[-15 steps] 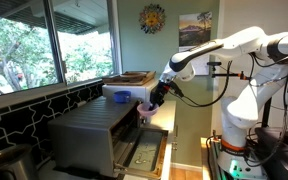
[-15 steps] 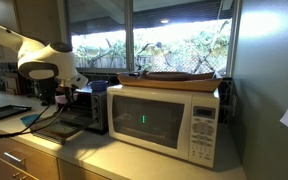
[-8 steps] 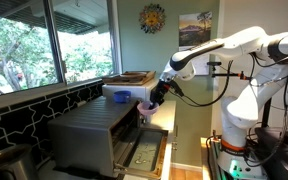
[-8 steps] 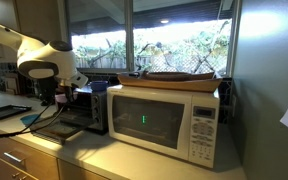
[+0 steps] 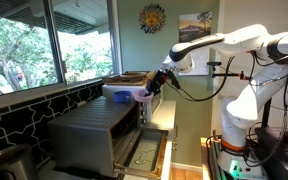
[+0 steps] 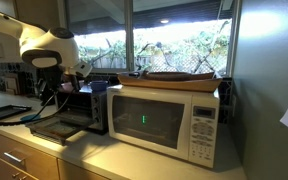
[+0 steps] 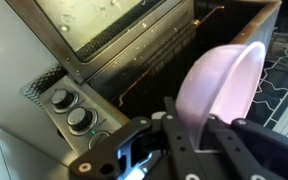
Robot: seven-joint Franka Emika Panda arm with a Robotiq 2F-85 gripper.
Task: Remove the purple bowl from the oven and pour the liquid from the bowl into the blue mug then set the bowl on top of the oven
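Note:
My gripper (image 5: 155, 87) is shut on the rim of the purple bowl (image 5: 141, 95) and holds it in the air by the upper front corner of the grey oven (image 5: 94, 135). In the wrist view the fingers (image 7: 189, 135) pinch the pale purple bowl (image 7: 222, 80), which is tilted on edge in front of the oven's dark cavity (image 7: 159, 60). The oven door (image 5: 144, 152) hangs open. The oven also shows in an exterior view (image 6: 84, 108). The blue mug is on top of the oven.
A white microwave (image 6: 164, 120) with a wooden tray (image 6: 179, 77) on top stands beside the oven on the counter (image 6: 114, 160). The oven's knobs (image 7: 69, 110) are near the gripper. Windows (image 5: 44, 45) run behind the counter. The arm's base (image 5: 239, 110) stands past the counter's end.
The gripper has risen with the purple bowl, from in front of the oven opening to about the level of the oven's top. The arm's elbow lifted too.

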